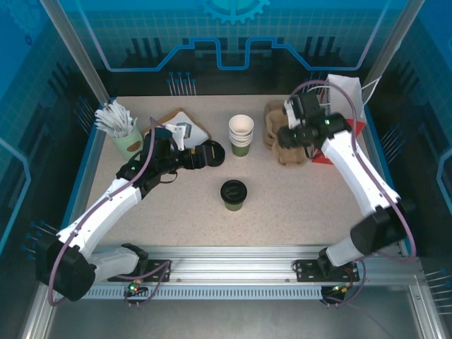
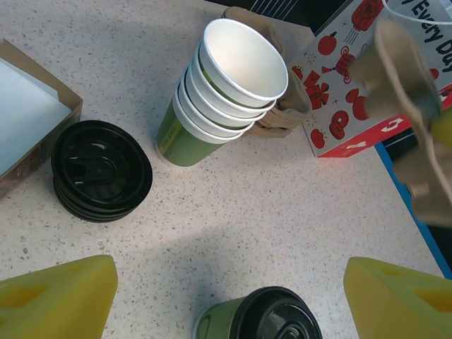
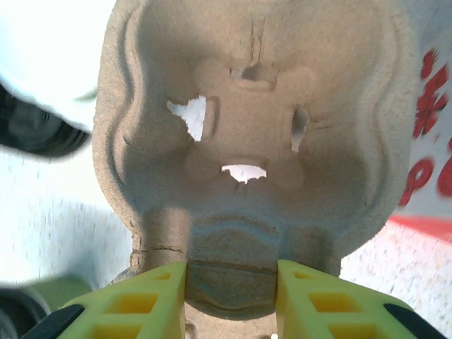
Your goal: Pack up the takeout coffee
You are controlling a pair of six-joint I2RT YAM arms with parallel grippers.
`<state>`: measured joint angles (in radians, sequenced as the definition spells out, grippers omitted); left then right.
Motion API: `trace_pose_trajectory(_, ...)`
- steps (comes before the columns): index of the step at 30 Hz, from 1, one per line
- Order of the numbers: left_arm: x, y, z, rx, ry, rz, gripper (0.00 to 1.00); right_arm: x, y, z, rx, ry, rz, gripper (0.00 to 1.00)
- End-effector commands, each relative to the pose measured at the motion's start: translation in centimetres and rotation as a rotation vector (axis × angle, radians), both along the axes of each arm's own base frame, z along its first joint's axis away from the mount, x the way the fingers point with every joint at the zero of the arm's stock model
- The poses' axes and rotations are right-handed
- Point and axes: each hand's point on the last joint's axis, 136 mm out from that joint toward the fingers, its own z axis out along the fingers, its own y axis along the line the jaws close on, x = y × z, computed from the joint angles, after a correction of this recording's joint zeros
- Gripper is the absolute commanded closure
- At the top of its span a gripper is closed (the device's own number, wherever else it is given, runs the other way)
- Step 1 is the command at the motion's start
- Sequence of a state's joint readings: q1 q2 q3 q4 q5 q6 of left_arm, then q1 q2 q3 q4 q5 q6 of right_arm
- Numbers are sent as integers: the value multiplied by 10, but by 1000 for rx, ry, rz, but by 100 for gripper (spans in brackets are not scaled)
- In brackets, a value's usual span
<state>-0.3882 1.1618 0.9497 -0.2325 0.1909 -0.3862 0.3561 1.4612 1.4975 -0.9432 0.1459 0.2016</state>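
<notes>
Takeout coffee (image 1: 234,193), speckled tabletop (image 1: 296,208), blue enclosure (image 1: 233,42)

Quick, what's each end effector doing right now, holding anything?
Left end effector: open, holding nothing.
Right end effector: closed on the moulded-pulp cup carrier.

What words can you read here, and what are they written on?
"Every Da" - on the red-and-white bag, cut off at the picture's edge.
Small print on the stacked cups' green side: too small to read.
Red marks on the bag, right wrist view: blurred.
</notes>
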Motion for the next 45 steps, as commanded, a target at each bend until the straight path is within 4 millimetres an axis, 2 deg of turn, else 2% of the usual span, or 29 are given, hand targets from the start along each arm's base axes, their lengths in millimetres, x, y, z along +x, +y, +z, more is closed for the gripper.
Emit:
trace_pose_trajectory(1,-5,6,0,17,-4,4,15,-39,13,-37,8,54,75,66)
trace_pose_trajectory(3,-7,7,1,14,-2,5,15,-56,24,-60,31,72,114,66)
trace_pose_trajectory(8,-11,4,2,-7,7,-8,15,-75,43,-114,31,116,157,66)
trace_pose_trajectory(12,-12,5,2,-15,3,0,15,-82,54,-141,33,133,161,66)
trace_pose_trajectory(13,-12,6,2,-15,4,2,15,-81,58,-142,40,128,167,66)
trace_pose_trajectory(14,-12,5,2,-17,4,0,15,-89,58,-155,27,155,173,65)
trace_pose_trajectory(20,-15,8,4,-14,-4,4,15,-103,72,-179,6,192,203,64)
trace_pose_trajectory(24,-16,7,6,-21,-6,2,15,-109,72,-177,-5,194,208,60)
trace_pose_trajectory(28,-15,7,5,-22,-6,2,15,-110,69,-160,-7,171,214,51)
trace_pose_trajectory(30,-14,6,6,-21,-5,0,15,-109,67,-145,-12,154,220,45)
trace_pose_trajectory(34,-13,2,9,-31,-12,-17,15,-97,60,-93,-27,64,225,37)
trace_pose_trajectory(39,-14,-12,19,-50,-38,-63,16,-64,21,-5,-77,-88,142,29)
trace_pose_trajectory(45,-15,-30,29,-57,-63,-121,16,-16,-53,77,-98,-236,-75,27)
